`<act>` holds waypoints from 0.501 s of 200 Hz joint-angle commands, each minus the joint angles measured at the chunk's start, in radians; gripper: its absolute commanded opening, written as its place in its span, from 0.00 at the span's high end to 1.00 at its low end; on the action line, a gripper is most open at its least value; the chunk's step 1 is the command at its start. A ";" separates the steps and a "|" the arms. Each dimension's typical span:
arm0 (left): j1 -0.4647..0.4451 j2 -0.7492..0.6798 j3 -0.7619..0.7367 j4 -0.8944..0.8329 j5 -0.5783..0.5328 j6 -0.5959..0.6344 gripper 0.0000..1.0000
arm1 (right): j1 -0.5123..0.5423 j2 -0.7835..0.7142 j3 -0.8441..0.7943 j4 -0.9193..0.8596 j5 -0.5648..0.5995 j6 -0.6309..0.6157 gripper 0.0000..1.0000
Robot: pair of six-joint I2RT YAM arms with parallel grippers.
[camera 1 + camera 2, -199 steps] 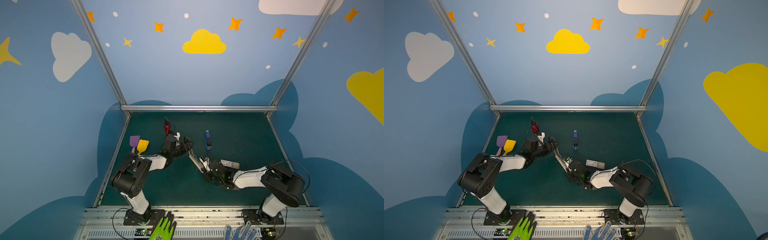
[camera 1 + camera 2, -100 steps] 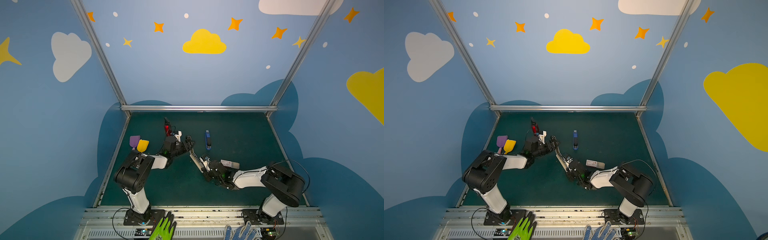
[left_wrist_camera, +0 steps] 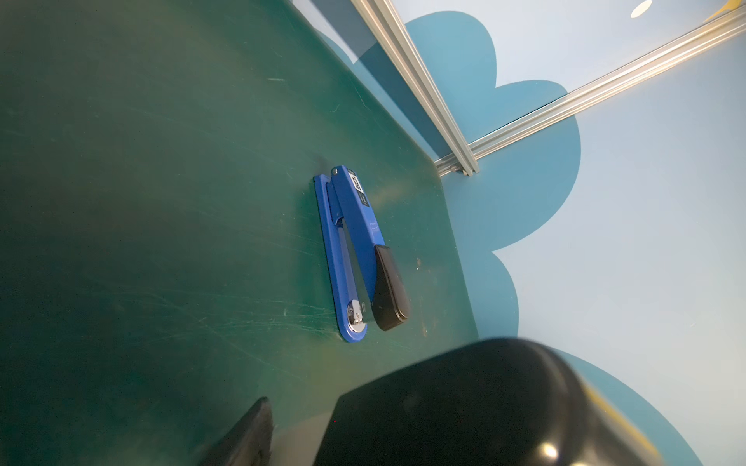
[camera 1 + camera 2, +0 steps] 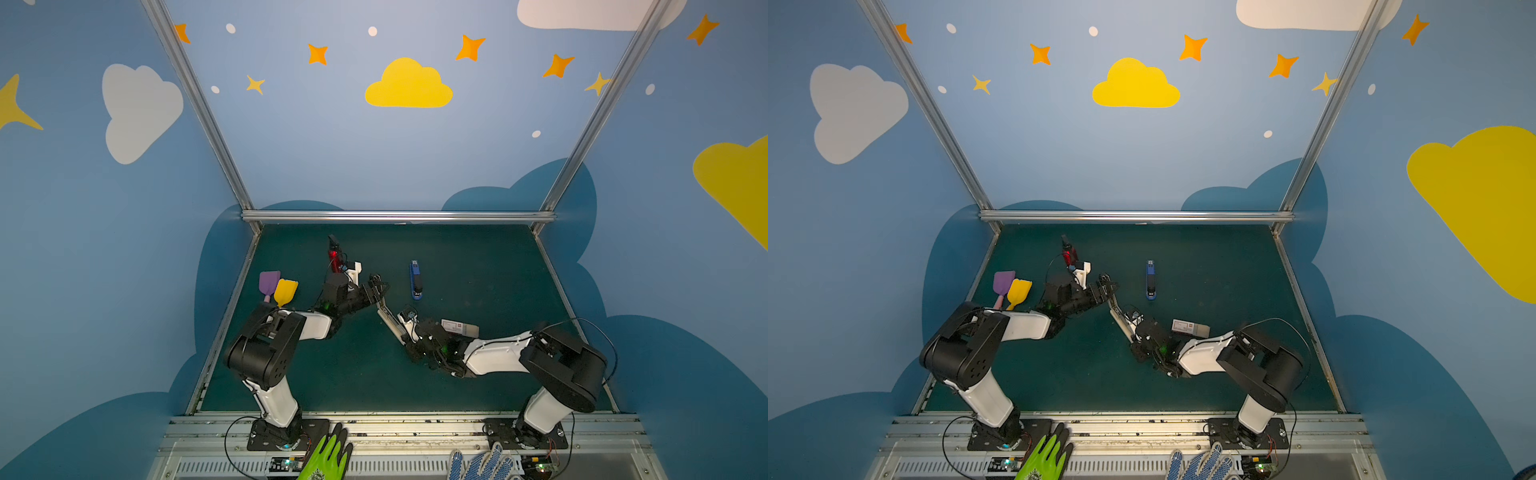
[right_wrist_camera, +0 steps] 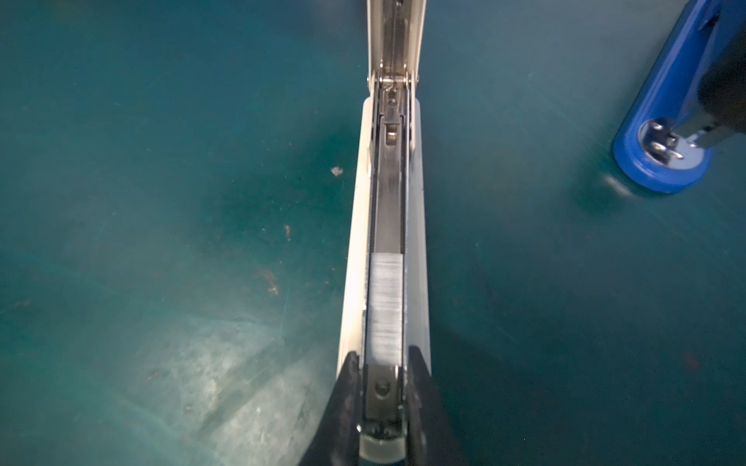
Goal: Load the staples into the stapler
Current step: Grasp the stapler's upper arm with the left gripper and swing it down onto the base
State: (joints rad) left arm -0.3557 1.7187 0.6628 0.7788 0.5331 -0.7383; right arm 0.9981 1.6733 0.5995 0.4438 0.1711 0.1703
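Nearest you, your right pincer [image 5: 383, 387] clamped the open white stapler [image 5: 355, 242], a strip of staples [image 5: 385, 306] sitting in its channel and the box [image 4: 459, 328] just beside that arm, while your left pincer [image 4: 379, 286] stood at its far end with the raised top between its fingers, the blue stapler [image 4: 415, 280] beyond.

Both top views are bright and even on the walls. The table [image 4: 353, 374] is darker, and the shadows on it are soft and faint. The left wrist view is sharp on the blue stapler [image 3: 367, 234], but a black shape close to the lens is heavily blurred and carries 1 small glint. The right wrist view is dim and bluish, with a pale glare patch on the table. There the dark fingers [image 5: 343, 403] are out of focus against the white stapler [image 5: 357, 242].
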 commanded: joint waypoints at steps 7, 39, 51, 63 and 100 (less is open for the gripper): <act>-0.004 -0.087 0.010 0.011 0.058 0.019 0.27 | 0.013 0.057 -0.004 -0.099 -0.087 -0.023 1.00; -0.003 -0.125 0.062 -0.183 0.011 0.101 0.26 | 0.014 0.058 0.003 -0.109 -0.095 -0.020 1.00; -0.004 -0.119 0.066 -0.203 0.001 0.111 0.27 | 0.014 0.050 0.005 -0.120 -0.099 -0.018 1.00; -0.002 -0.106 0.063 -0.199 0.001 0.107 0.28 | 0.014 0.045 0.003 -0.125 -0.099 -0.017 1.00; -0.001 -0.074 0.065 -0.149 0.051 0.063 0.32 | 0.014 0.040 -0.004 -0.131 -0.092 -0.014 1.00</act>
State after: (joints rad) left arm -0.3584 1.6253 0.7204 0.6342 0.5457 -0.6666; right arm 0.9985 1.6814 0.6113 0.4412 0.1516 0.1558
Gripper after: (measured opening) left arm 0.681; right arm 0.158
